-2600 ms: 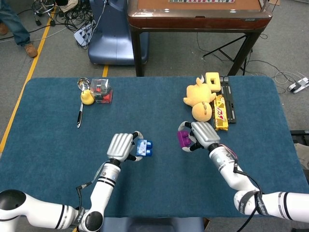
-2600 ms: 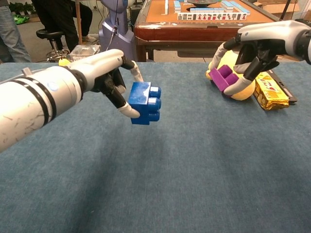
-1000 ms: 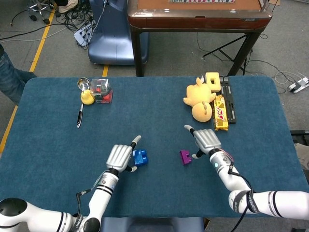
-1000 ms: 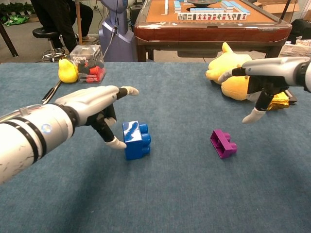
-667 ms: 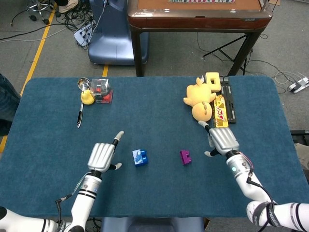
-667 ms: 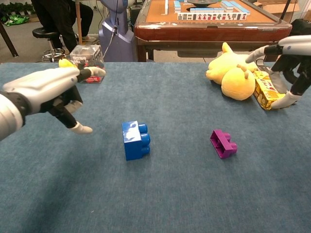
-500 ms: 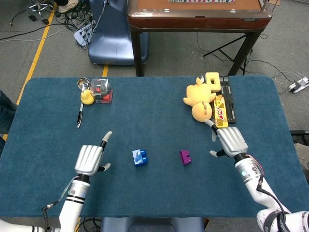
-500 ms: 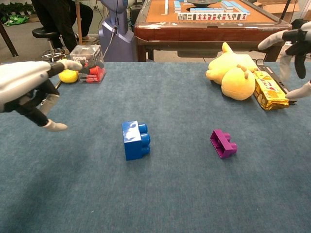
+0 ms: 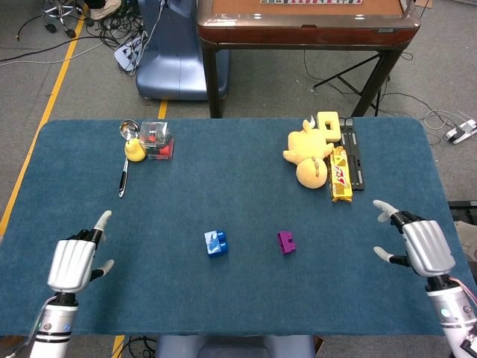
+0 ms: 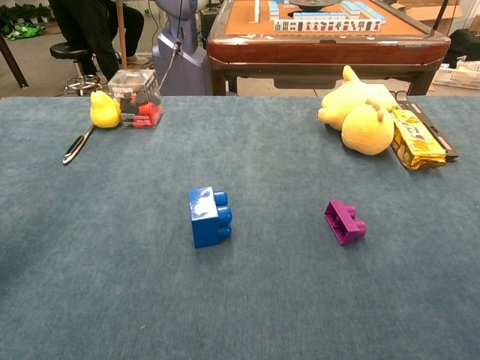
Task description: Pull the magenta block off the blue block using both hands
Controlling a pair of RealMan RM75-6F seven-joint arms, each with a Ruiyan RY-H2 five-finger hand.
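Observation:
The blue block lies on the blue table cloth near the middle. The magenta block lies apart from it, a short way to its right. My left hand hovers at the near left of the table, fingers spread, holding nothing. My right hand is at the near right edge, also spread and empty. Neither hand shows in the chest view.
A yellow plush toy, a snack bar and a black strip lie at the far right. A clear box of small parts, a yellow duck and a spoon sit far left.
Both hands set their blocks down on the cloth, let go, and drew back outward toward the near corners. The blocks now lie still and separate.

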